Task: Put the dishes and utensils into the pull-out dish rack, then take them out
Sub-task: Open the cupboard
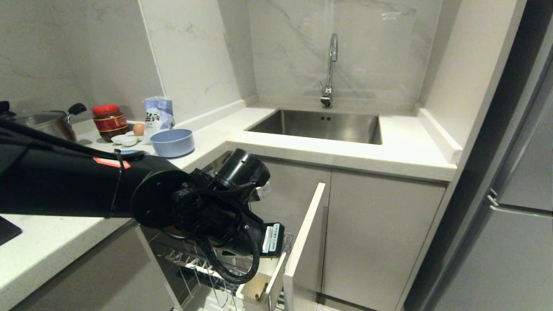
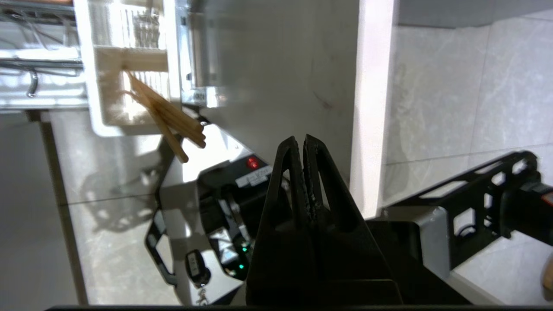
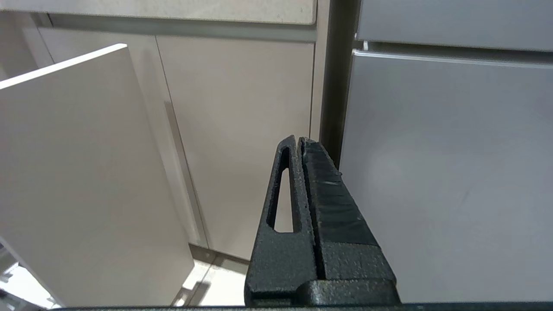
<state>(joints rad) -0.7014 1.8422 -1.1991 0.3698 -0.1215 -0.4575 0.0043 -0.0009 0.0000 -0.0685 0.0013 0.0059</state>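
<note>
Light-wood chopsticks [image 2: 166,119] lean in white plastic caddy [image 2: 97,108], upper left of left wrist view. Left hand [image 2: 301,140] pressed together, empty. Right hand [image 3: 299,142] likewise together.

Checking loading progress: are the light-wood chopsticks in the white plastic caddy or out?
In. The light-wood chopsticks lean tilted in the white plastic caddy, upper ends jutting past its rim.

White surface [image 1: 302,149] carries a pale-blue bowl [image 1: 172,142], red-lidded jar [image 1: 109,122], egg [image 1: 138,129], white saucers [image 1: 124,139], bag [image 1: 158,114] and steel pot [image 1: 45,123]. White caddy [image 2: 100,86] holds chopsticks [image 2: 166,119].
</note>
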